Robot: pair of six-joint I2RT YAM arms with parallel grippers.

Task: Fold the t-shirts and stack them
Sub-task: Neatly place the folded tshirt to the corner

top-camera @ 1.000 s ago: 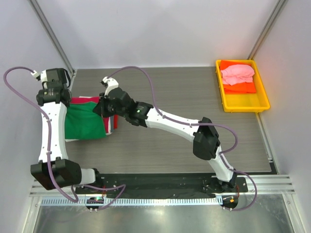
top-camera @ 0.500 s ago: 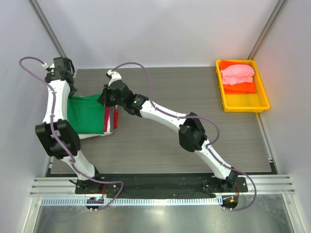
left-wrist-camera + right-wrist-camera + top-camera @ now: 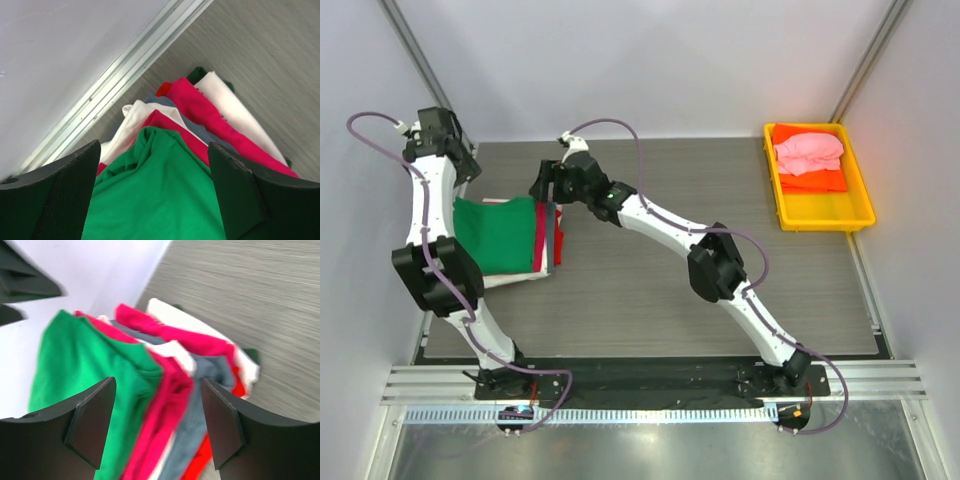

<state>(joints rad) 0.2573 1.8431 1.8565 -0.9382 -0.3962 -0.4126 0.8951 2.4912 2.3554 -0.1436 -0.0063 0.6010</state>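
stack of folded shirts sits at 9 o'clock on the table [image 3: 720, 290], hard against the left wall. green shirt [image 3: 498, 235] lies on top, flat and close to square in the top view, so its long axis is hard to call. its stepped edge faces 3 o'clock. there the lower layers poke out as thin strips running 12 to 6: crimson shirt [image 3: 202, 111], white shirt [image 3: 237, 117], grey shirt [image 3: 197, 405], and a bit of red shirt [image 3: 163, 89] at the far end. in the left wrist view the green cloth is bunched into a soft ridge between the fingers.

left claw [image 3: 150, 192] hangs over the stack's 11 o'clock corner, fingers spread wide, gripping nothing. right claw [image 3: 157, 425] is over the 1 o'clock corner, arm stretched across the table from 5 o'clock, fingers also wide apart and holding nothing. whether either claw touches the cloth, cannot tell.

yellow tray [image 3: 860, 215] is at 2 o'clock, well apart from the stack, long axis 12 to 6. inside it a crumpled pink shirt [image 3: 808, 152] lies on an orange shirt [image 3: 815, 182] at the far end.
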